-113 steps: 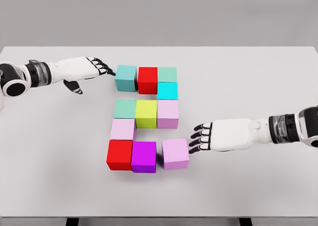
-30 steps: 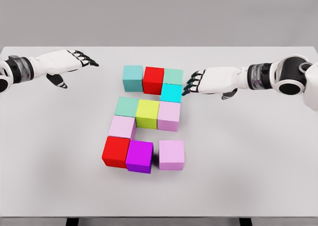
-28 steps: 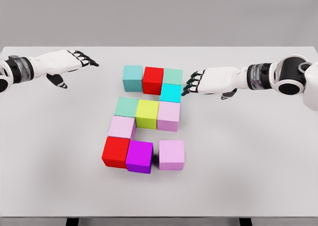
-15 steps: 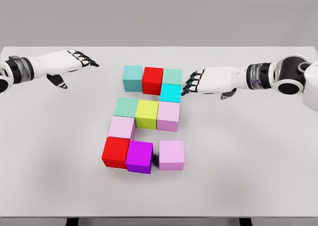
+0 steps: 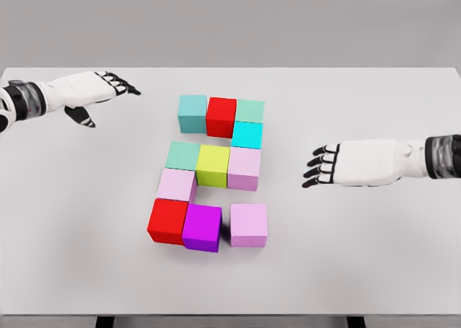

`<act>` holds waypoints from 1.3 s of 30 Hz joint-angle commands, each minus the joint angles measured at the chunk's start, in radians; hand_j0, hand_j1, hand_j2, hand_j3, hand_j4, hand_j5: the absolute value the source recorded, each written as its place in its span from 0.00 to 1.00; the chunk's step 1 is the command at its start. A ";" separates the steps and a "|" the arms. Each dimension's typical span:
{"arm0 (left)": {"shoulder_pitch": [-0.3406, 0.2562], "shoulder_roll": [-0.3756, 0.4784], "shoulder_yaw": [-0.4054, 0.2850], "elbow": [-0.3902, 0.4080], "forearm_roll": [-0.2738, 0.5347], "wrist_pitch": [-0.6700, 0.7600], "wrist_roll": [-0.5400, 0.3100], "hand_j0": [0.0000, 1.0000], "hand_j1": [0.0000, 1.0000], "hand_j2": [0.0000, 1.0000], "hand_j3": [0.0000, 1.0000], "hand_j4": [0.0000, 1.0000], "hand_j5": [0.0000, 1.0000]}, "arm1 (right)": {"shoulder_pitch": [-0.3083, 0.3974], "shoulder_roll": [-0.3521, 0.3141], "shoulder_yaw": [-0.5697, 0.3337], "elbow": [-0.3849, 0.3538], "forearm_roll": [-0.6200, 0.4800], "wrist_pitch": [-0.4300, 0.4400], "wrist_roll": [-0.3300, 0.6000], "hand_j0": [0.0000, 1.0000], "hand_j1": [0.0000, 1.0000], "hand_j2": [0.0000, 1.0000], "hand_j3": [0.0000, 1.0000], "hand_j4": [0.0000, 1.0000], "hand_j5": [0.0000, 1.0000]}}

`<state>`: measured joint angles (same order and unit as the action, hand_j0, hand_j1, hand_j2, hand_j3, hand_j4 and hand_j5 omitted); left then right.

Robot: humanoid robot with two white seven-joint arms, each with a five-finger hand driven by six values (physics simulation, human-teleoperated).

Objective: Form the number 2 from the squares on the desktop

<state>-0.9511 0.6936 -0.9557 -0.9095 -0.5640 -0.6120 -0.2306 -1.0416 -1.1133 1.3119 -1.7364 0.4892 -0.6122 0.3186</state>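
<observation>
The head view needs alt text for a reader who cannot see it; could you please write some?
Eleven coloured cubes sit on a white table, arranged roughly as a blocky number 2, with the bottom-right pink cube slightly apart from its row. The left hand hovers open at the upper left and the right hand hovers open to the right, neither touching a cube.

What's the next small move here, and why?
Probably the right hand should nudge the bottom pink cube leftward against the purple cube. A thin gap shows between them, while the rest of the 2 looks closed up. That hand is open, beside the figure and nearest; the left hand hovers far off at upper left.
</observation>
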 commanded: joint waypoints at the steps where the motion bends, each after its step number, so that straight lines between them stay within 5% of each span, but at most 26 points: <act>1: 0.000 0.001 0.008 0.000 0.001 0.001 0.001 1.00 1.00 1.00 1.00 1.00 1.00 | 0.000 -0.020 0.050 -0.031 -0.009 0.001 -0.018 1.00 1.00 1.00 1.00 1.00 1.00; 8: 0.023 0.047 0.051 0.000 0.000 0.001 0.001 1.00 1.00 1.00 1.00 1.00 1.00 | 0.003 0.053 0.087 -0.032 -0.009 0.001 -0.018 1.00 1.00 1.00 1.00 1.00 1.00; 18: 0.026 0.076 0.057 0.011 0.001 0.001 0.001 1.00 1.00 1.00 1.00 1.00 1.00 | 0.012 0.056 0.089 -0.031 0.034 0.001 -0.009 1.00 1.00 1.00 1.00 1.00 1.00; 23: 0.064 0.092 0.121 0.030 0.001 0.001 0.001 1.00 1.00 1.00 1.00 1.00 1.00 | 0.008 0.086 0.090 -0.032 0.069 0.001 0.063 1.00 1.00 1.00 1.00 1.00 1.00; 39: 0.063 0.104 0.127 0.032 0.009 0.001 0.002 1.00 1.00 1.00 1.00 1.00 1.00 | 0.011 0.167 0.084 -0.032 0.069 0.001 0.068 1.00 1.00 1.00 1.00 1.00 1.00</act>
<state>-0.8882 0.7936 -0.8303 -0.8774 -0.5619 -0.6120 -0.2293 -1.0308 -0.9545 1.3968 -1.7678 0.5625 -0.6122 0.3866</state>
